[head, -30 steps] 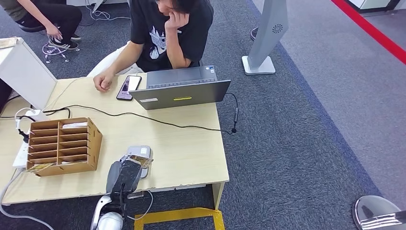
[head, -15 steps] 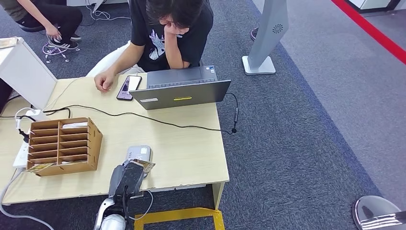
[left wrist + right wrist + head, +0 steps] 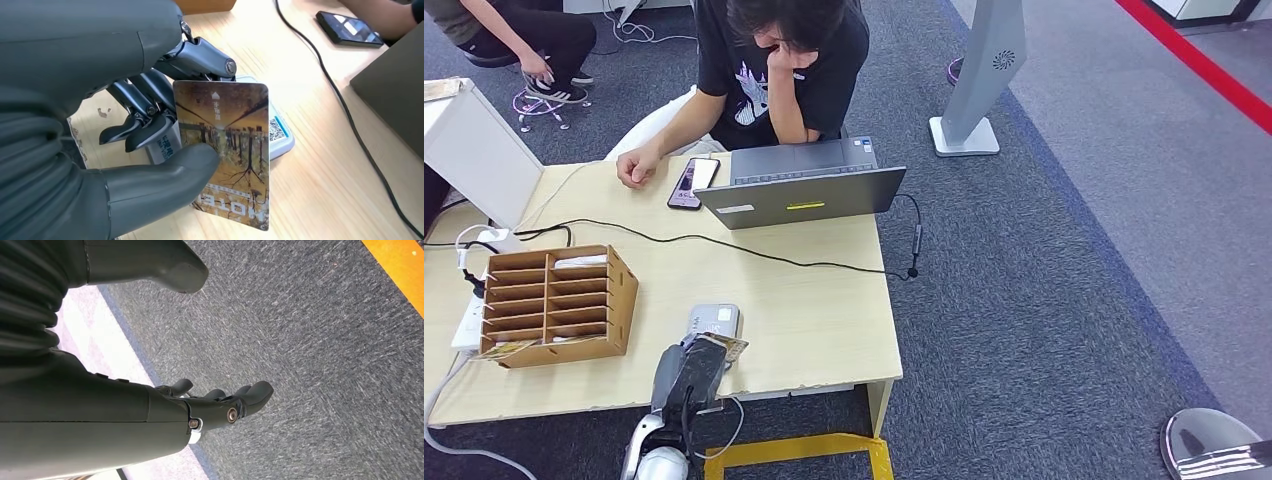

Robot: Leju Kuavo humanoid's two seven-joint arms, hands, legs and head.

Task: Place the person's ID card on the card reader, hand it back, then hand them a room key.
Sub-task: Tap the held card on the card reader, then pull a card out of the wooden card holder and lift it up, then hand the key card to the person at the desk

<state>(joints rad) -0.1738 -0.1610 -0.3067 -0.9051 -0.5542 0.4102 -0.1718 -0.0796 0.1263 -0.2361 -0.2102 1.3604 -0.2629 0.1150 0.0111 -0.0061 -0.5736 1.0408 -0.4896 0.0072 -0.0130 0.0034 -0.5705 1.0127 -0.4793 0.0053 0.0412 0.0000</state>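
Observation:
My left hand (image 3: 686, 375) pinches a card (image 3: 724, 346) between thumb and fingers at the table's front edge. In the left wrist view the card (image 3: 227, 150) shows a brown picture of trees, and the thumb (image 3: 160, 180) presses on its face. The white card reader (image 3: 715, 321) lies on the table just beyond the card, partly hidden behind it in the left wrist view (image 3: 279, 140). My right hand (image 3: 220, 405) hangs over grey carpet with its fingers apart and nothing in it. A person (image 3: 774, 70) sits at the far side, one hand (image 3: 637, 168) on the table.
A wooden slotted card rack (image 3: 554, 305) stands left of the reader. A grey laptop (image 3: 799, 190) and a phone (image 3: 692, 182) lie in front of the person. A black cable (image 3: 754, 250) crosses the table. Yellow tape (image 3: 794, 452) marks the floor below.
My left hand has drawn the card back a little toward the table's front edge, uncovering more of the reader's top. The person has leaned their head further forward.

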